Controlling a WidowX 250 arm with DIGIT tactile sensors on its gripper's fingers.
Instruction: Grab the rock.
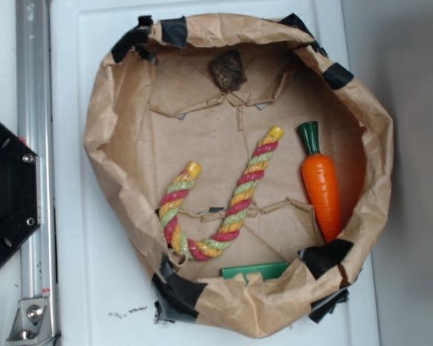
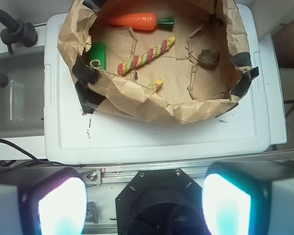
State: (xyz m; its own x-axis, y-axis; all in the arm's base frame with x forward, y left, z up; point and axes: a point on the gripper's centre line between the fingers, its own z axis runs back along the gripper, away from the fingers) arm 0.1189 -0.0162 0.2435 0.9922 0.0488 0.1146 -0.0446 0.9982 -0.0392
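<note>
Blocky rock (image 1: 228,70), no clear long axis, corner-up by bag rim; gripper (image 2: 144,196) spread, empty.

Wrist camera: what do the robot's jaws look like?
The gripper shows two chunky grey fingers with rounded corners. Their inner pads glow whitish with a teal and pink tint. The picture shows no markings or cables on them.

The rock (image 1: 228,70) (image 2: 208,57) is a small, dark brown, rough, blocky lump lying on crumpled brown paper. In the wrist view it lies far ahead of the spread jaws, toward the right-hand one, untouched.
</note>
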